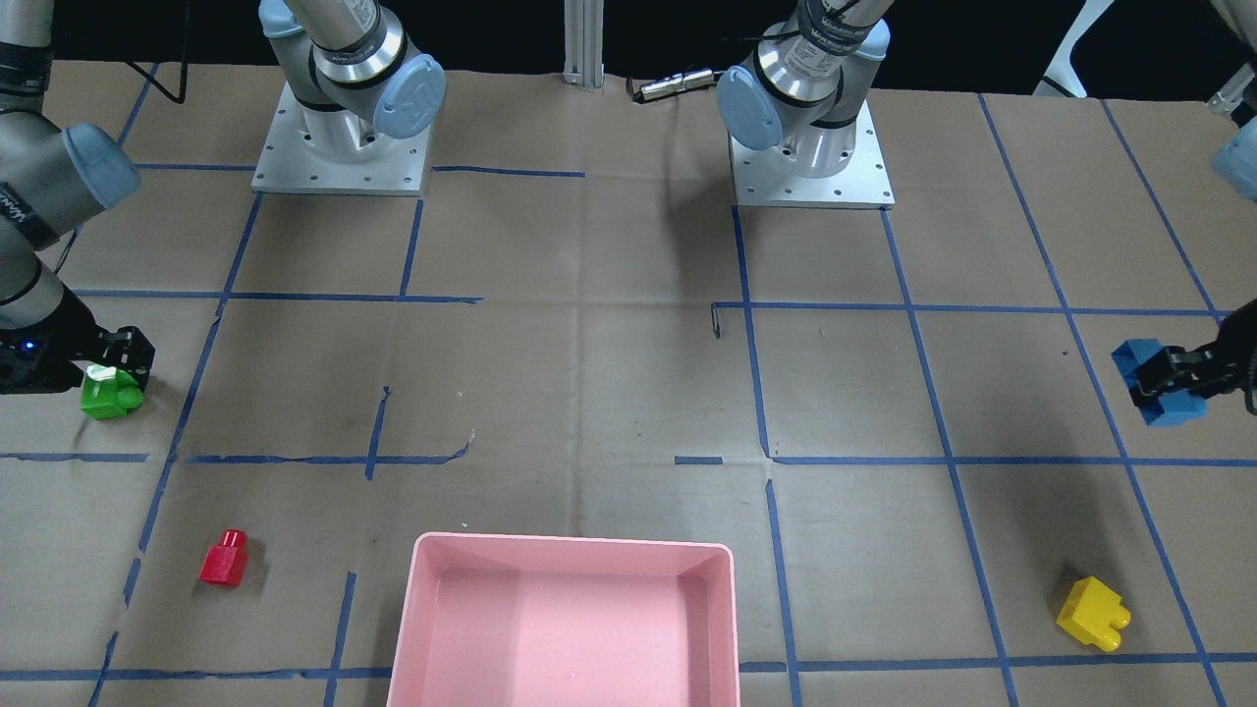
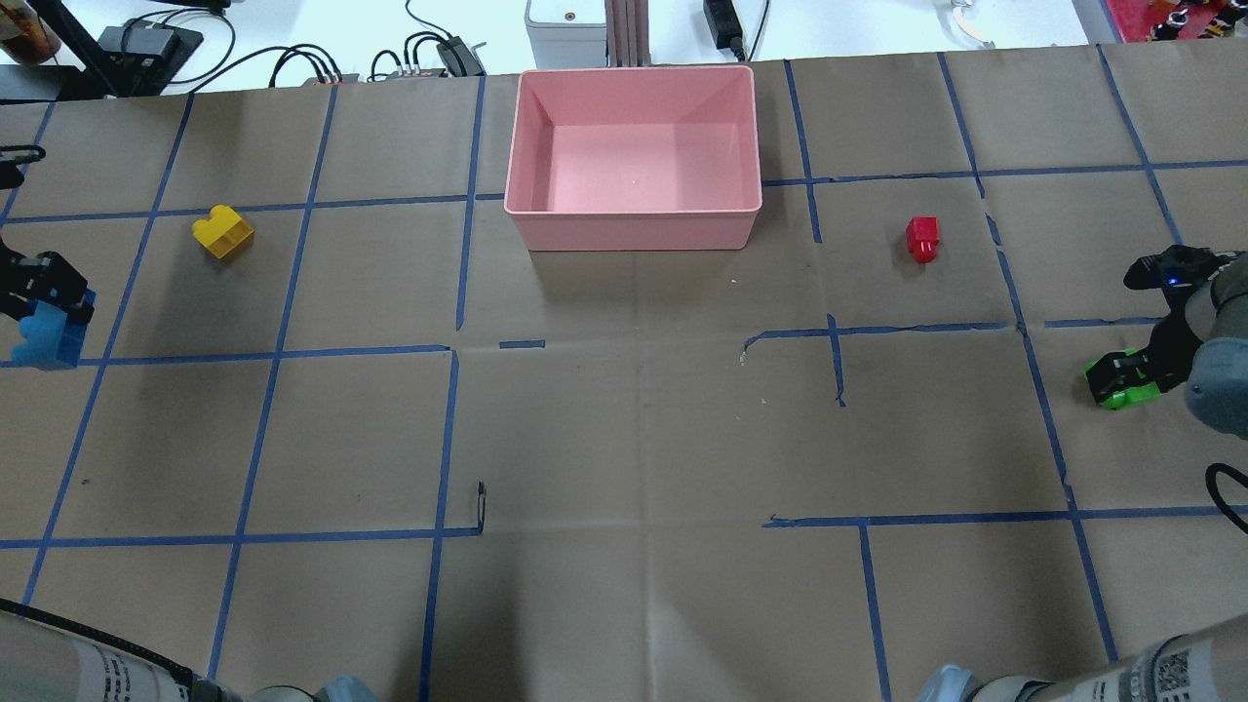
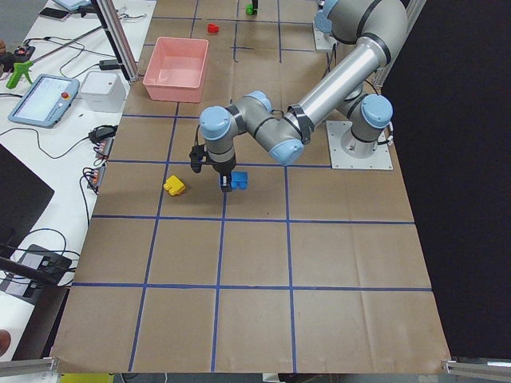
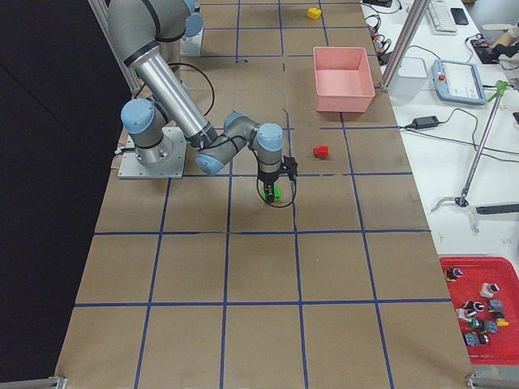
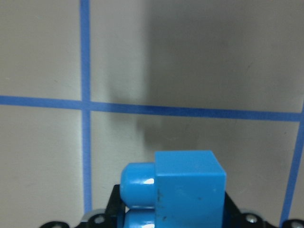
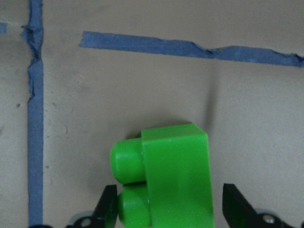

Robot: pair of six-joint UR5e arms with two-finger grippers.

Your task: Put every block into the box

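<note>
**Both grippers at blocks, all four blocks outside the box**

We use a clock on the overhead view, with 12 at the table edge far from the robot.

- The box (image 2: pixel 634 226) sits at 12, hard against the far edge of the table (image 2: pixel 634 439). It is upright with its opening facing up.
- The left gripper (image 1: pixel 1162 383) is at 9, near the table's left edge. In the wrist view its jaws are closed against both sides of the blue block (image 5: pixel 187 187), with no gap that we can see. The studs point sideways. The block is well off the paper.
- The right gripper (image 6: pixel 171 206) is at 3, near the right edge. It is spread around the green block (image 6: pixel 173 175) rather than clamped. One of its fingers (image 6: pixel 110 204) is at the studs, and the other stands clear of the block's flat side with paper showing in the gap. The block lies on the table with its studs sideways.
- The yellow block (image 2: pixel 223 232) is at 10, loose on the table. It is near the blue block and well apart from the box.
- The red block (image 2: pixel 922 239) is at 2, also loose. It lies between the box and the green block, closer to the box, and touches neither.
- Blue tape lines (image 2: pixel 447 439) grid the paper. One crossing shows just beyond the blue block in the left wrist view.
</note>
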